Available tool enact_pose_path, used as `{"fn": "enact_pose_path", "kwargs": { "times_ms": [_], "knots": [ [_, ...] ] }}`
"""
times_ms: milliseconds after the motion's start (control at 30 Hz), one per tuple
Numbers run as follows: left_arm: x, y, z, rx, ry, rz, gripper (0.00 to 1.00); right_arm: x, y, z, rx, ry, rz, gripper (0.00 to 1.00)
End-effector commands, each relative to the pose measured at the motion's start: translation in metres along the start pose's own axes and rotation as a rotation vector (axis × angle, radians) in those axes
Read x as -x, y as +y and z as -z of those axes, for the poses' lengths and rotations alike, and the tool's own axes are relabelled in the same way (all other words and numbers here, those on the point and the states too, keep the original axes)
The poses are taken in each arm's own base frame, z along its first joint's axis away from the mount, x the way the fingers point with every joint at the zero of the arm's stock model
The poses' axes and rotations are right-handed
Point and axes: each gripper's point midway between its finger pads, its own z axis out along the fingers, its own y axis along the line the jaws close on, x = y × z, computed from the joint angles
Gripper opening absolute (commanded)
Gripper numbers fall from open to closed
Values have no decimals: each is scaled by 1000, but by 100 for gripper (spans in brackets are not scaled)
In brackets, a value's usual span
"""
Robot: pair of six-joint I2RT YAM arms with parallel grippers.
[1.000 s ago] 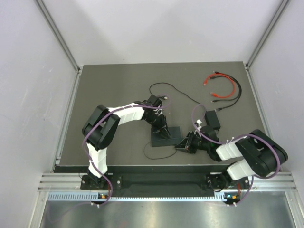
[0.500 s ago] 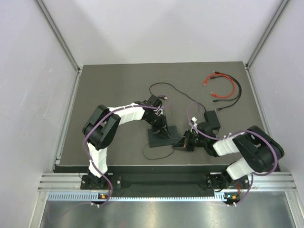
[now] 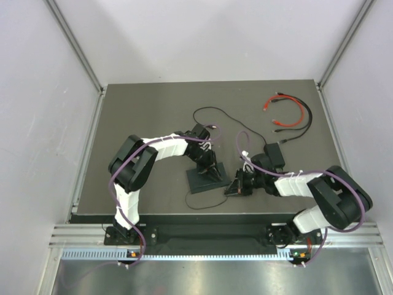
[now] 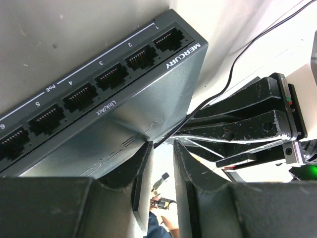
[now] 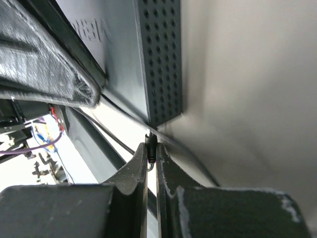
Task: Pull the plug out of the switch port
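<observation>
- The left fingers [image 3: 207, 165] sit over the switch [image 3: 199, 180], which lies flat on the dark surface [image 3: 141, 110], near the middle and between the two arms.
- In the left wrist view these fingers stand a narrow gap apart. One finger [image 4: 141, 171] lies against the near edge of the switch. Whether they clamp it cannot be told.
- There is one switch. Six numbered sockets [image 4: 111, 74] show along its long edge, and all look empty from this side.
- A single thin black lead [image 4: 233, 69] runs past the corner of the switch towards the right.
- The right fingers [image 3: 236, 186] lie just beside the right end of the switch, at its perforated side [image 5: 161, 59].
- They are closed tight, pinching a small dark plug [image 5: 151, 152] right at the corner of the switch.
- One black adapter brick [image 3: 275, 153] rests just behind the right arm.
- Well apart at the far right lie one red cable [image 3: 288, 107] and two black cables [image 3: 305, 126], coiled together.
</observation>
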Motion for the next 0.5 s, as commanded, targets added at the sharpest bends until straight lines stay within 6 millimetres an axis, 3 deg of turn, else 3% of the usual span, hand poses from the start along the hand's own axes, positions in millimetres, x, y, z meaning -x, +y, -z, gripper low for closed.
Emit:
{"fn": "enact_pose_path", "kwargs": {
  "times_ms": [0, 233, 300, 333, 400, 467],
  "knots": [
    [9, 14, -10, 50, -28, -3, 29, -34, -53, 10, -212, 42, -28, 0],
    [10, 12, -4, 65, -36, -36, 29, -32, -25, 23, -126, 33, 3, 0],
    [14, 8, 2, 72, -65, -62, 30, -23, -15, 34, -132, -2, 41, 0],
    [15, 5, 5, 78, -72, -80, 30, -28, -17, 41, -162, 17, 25, 0],
    [19, 1, 11, 87, -95, -100, 30, -12, 2, 55, -147, -43, 71, 0],
    [23, -8, 19, 96, -112, -129, 31, -13, 8, 72, -181, -48, 78, 0]
  ]
}}
